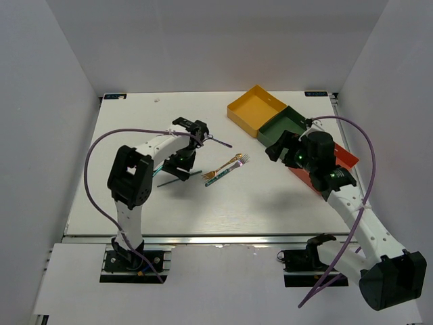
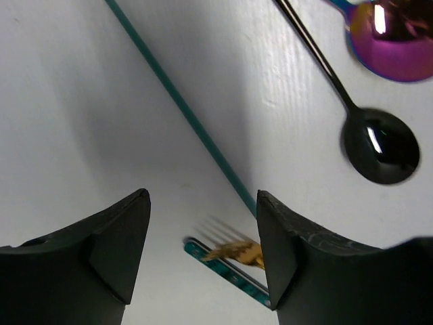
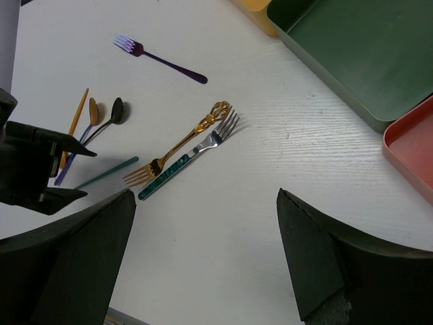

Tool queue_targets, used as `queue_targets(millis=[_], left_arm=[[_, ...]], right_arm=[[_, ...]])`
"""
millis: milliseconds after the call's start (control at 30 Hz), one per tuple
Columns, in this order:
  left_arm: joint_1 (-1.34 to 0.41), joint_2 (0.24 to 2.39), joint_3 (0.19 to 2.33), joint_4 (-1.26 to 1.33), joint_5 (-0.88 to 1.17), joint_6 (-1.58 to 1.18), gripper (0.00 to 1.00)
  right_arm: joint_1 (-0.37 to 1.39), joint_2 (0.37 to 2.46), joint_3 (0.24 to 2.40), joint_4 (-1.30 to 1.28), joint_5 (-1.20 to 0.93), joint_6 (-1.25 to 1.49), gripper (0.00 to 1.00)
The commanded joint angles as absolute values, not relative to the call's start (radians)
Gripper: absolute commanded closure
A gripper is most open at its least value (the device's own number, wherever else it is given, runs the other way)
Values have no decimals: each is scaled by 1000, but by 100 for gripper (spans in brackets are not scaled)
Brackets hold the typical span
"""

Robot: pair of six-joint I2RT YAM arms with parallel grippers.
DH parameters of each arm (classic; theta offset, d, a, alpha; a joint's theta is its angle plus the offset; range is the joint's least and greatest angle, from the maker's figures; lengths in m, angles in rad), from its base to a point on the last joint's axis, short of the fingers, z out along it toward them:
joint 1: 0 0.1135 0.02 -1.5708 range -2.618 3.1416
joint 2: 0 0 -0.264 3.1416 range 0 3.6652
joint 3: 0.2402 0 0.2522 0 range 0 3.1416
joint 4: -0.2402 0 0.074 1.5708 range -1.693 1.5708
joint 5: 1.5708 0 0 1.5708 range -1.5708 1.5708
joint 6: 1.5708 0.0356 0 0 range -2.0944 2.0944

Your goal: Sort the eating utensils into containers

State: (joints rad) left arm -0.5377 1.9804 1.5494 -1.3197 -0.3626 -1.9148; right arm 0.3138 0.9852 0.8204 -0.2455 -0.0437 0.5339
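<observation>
My left gripper (image 2: pixel 203 227) is open, low over the table, with nothing between its fingers. A teal chopstick (image 2: pixel 183 108) runs under it. A black spoon (image 2: pixel 379 145) and a purple spoon (image 2: pixel 392 40) lie just to its right. A gold fork (image 3: pixel 179 142) and a teal-handled fork (image 3: pixel 189 159) lie side by side mid-table, and a purple fork (image 3: pixel 159 61) lies farther back. My right gripper (image 3: pixel 204 196) hangs open above bare table near the dark green tray (image 3: pixel 365 54). The yellow tray (image 1: pixel 257 108) and red-orange tray (image 3: pixel 413 145) flank the green one.
An orange chopstick (image 3: pixel 74 125) lies by the left gripper (image 1: pixel 179 162). The three trays stand in a diagonal row at the back right, with the right arm (image 1: pixel 325 169) above the red one. White walls enclose the table.
</observation>
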Motion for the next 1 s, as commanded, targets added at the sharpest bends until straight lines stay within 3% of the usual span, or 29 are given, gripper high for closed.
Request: queue_targets(millis=[0, 533, 633, 767, 900, 933, 967], left_arm=[[-561, 2034, 1638, -1396, -353, -1990, 27], [-565, 2068, 1442, -1140, -361, -2028, 34], [-563, 2066, 1404, -1108, -353, -2026, 47], [-563, 2051, 1326, -1060, -327, -2026, 48], [-566, 2000, 1215, -990, -304, -2033, 63], [-569, 1994, 1192, -979, -296, -2034, 79], [-575, 1987, 1149, -957, -288, -2043, 86]], right_arm=[[311, 970, 819, -241, -35, 491, 11], [311, 833, 785, -212, -95, 453, 11], [311, 828, 781, -209, -95, 451, 11], [311, 834, 775, -196, -109, 459, 11], [311, 827, 773, -198, -112, 463, 11], [311, 824, 772, -198, -110, 465, 11], [311, 824, 773, -198, -109, 463, 11]])
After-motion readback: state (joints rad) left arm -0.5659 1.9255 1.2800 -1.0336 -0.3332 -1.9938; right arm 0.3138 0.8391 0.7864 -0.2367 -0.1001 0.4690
